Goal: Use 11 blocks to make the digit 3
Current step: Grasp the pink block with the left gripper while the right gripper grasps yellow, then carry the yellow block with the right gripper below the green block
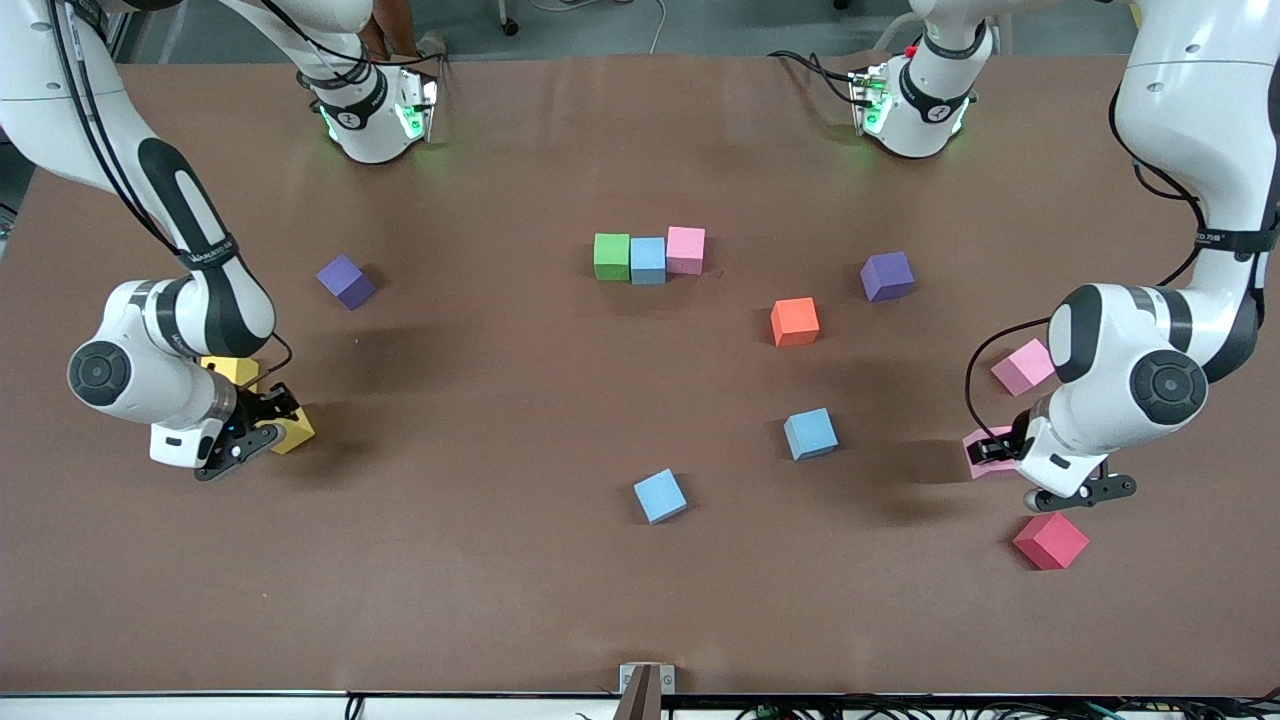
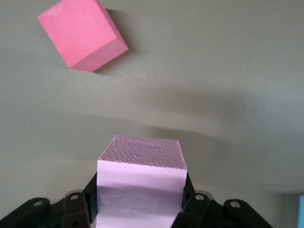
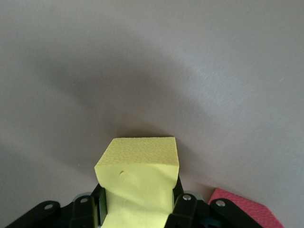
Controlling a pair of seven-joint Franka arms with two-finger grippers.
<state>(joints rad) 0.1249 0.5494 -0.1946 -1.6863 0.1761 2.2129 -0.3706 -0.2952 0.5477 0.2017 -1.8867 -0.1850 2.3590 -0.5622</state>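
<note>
Front view: green-blue-pink row (image 1: 649,256) mid-table, unseen by wrists. Right gripper (image 3: 137,209) clenches yellow block (image 3: 137,183); left gripper (image 2: 140,206) grasps pink block (image 2: 141,183).

High front camera faces robots (wrist cameras look down closely).

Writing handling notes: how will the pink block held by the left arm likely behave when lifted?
The pink block looks like matte foam with a dimpled face, so probably light and grippy. Its flat, square sides sit flush between the left gripper fingers, so it seems unlikely to roll or twist.
</note>
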